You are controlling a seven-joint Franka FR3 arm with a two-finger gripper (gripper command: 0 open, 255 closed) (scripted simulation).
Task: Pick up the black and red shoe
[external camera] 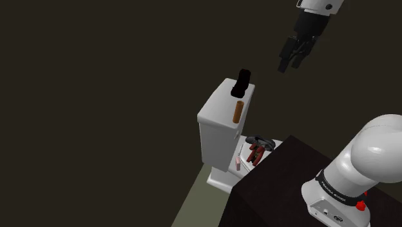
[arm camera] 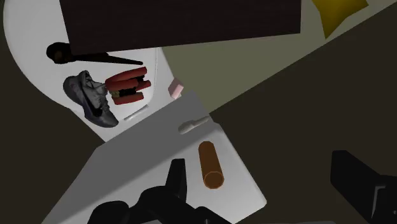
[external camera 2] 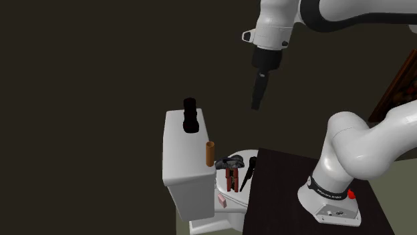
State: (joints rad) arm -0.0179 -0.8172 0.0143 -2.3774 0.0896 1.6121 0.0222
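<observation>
Tool [external camera: 289, 66], fingers [arm camera: 359, 186] apart, high above tank [external camera: 218, 108]

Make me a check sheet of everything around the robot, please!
Surface: white toilet, things lying on its closed lid.
Job's thing: black and red shoe on the tank, beside a brown cylinder.
Clutter: brown cylinder on the tank; grey shoe, red and black thing, black long-handled thing and pink item on the lid.
Tool: tool open, high above the tank, holding nothing.
Cables: nothing seen.
Surroundings: dark walls, dark stand.
</observation>
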